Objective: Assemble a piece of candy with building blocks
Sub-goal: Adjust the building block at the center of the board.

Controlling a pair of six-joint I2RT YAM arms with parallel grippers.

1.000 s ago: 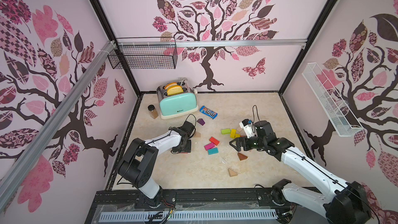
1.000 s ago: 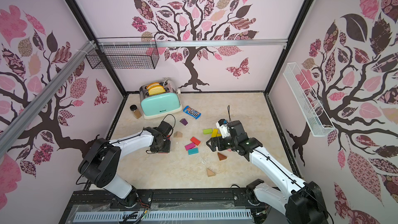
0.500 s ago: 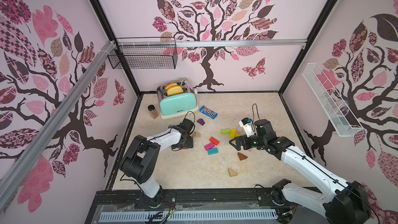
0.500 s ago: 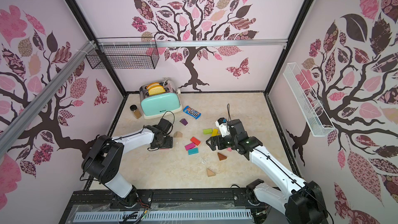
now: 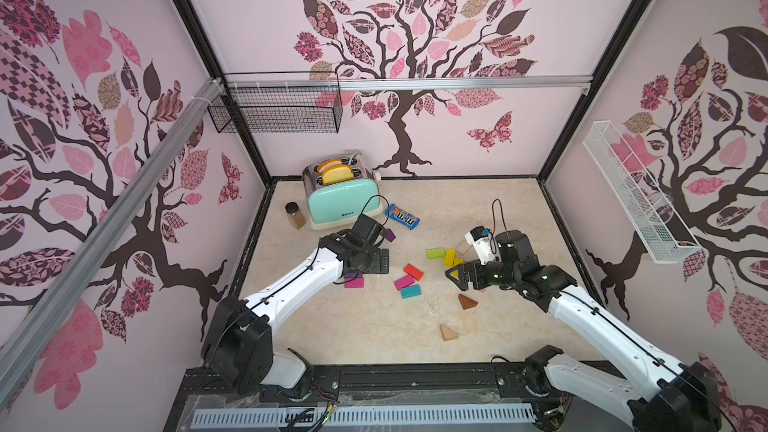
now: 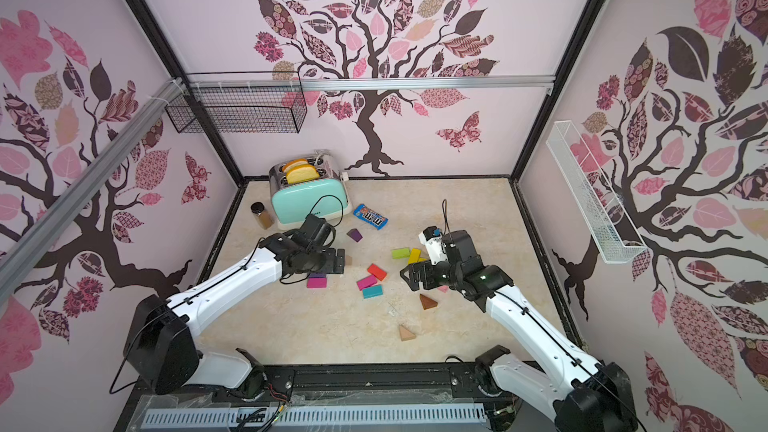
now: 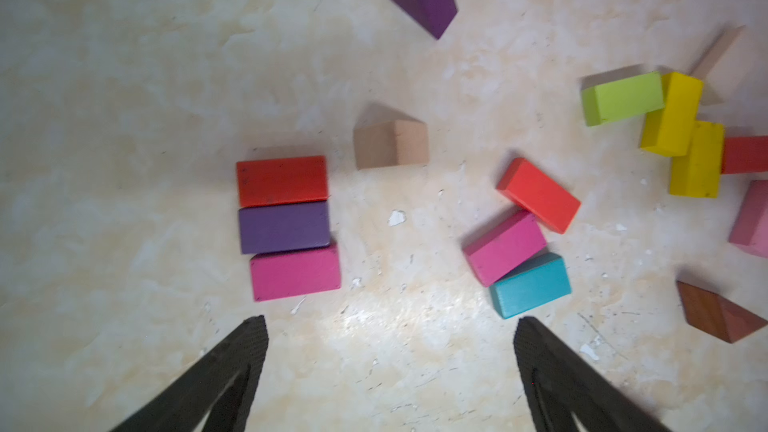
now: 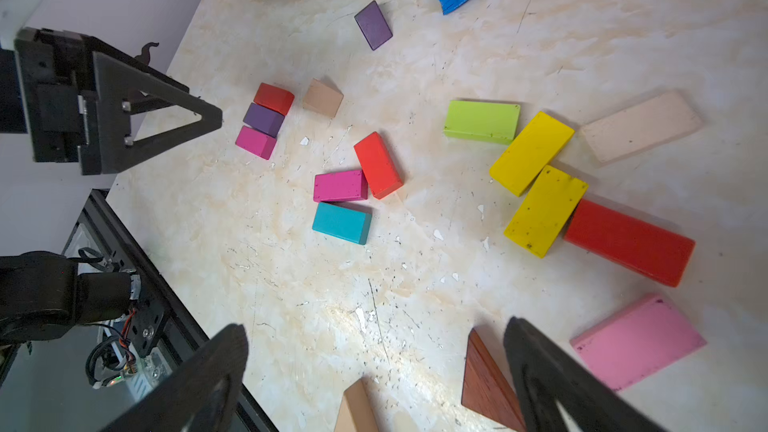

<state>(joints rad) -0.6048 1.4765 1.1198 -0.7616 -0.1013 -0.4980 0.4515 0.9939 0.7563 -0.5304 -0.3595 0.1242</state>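
While your left gripper hangs with jaws spread wide and empty, you see the red block, purple block and magenta block lying in a touching row just ahead of its fingertips, with a tan triangle beside the red one. Your right gripper, equally spread and empty, hovers with a brown triangle just beside one finger. Everything rests on a scuffed cream tabletop enclosed by pink walls printed with trees. A mint toaster stands at the back.
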